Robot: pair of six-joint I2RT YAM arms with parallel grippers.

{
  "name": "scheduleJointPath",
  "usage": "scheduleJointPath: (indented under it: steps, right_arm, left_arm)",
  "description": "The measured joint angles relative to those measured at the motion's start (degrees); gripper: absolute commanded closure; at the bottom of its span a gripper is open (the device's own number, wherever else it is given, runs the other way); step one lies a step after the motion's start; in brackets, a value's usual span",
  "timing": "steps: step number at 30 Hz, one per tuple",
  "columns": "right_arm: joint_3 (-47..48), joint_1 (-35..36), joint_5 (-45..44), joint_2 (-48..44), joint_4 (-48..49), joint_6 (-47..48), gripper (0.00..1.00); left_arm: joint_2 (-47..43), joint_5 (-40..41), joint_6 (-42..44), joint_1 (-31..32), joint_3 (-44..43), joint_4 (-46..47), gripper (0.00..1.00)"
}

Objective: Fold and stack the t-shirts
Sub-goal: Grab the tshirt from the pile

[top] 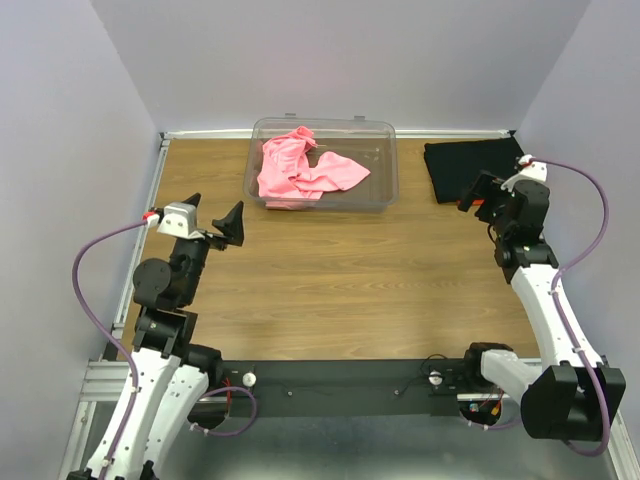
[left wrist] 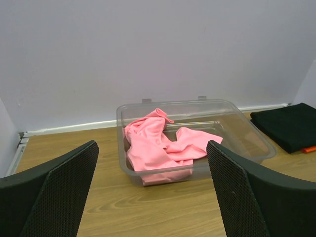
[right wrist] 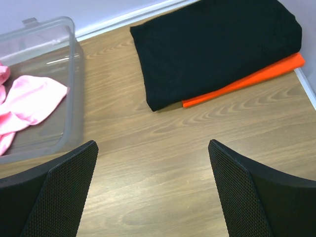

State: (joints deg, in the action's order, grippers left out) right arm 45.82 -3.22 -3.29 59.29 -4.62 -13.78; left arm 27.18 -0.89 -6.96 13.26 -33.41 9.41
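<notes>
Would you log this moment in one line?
pink t-shirt crumpled in bin | black t-shirt on orange t-shirt | left gripper open | right gripper open

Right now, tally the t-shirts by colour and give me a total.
pink t-shirt: 1
black t-shirt: 1
orange t-shirt: 1
Total: 3
</notes>
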Motion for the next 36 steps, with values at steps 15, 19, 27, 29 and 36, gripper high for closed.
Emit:
scheduleJointPath:
  steps: [15,19,27,29,36]
  right_arm:
    - [-0.3,0.0,37.2,-2.0,-4.2,23.2,0.0]
    - [-0.3,0.0,40.3,-2.3,-5.5,24.6,0.0]
    - [-0.3,0.0,42.9,-2.4,-5.8,25.4,0.0]
    - [-0.3,0.0,43.0,-2.5,-5.9,25.4,0.0]
    - [-0.4,0.0,43.0,-2.5,-6.0,25.8,0.0]
  left_arm:
    - [30.7,-5.5,-6.7,0.0,-15.3,-3.6,0.02]
    - [47.2,-5.3,-8.4,0.7,-29.4,-8.1,0.03]
    - [77.5,2.4,-9.4,4.3,-55.0,-20.4,0.05]
    - [86.8,6.2,-10.1,5.0,-64.6,-26.0,0.05]
    - [99.1,17.4,-13.9,5.2,-73.8,-37.2,0.1]
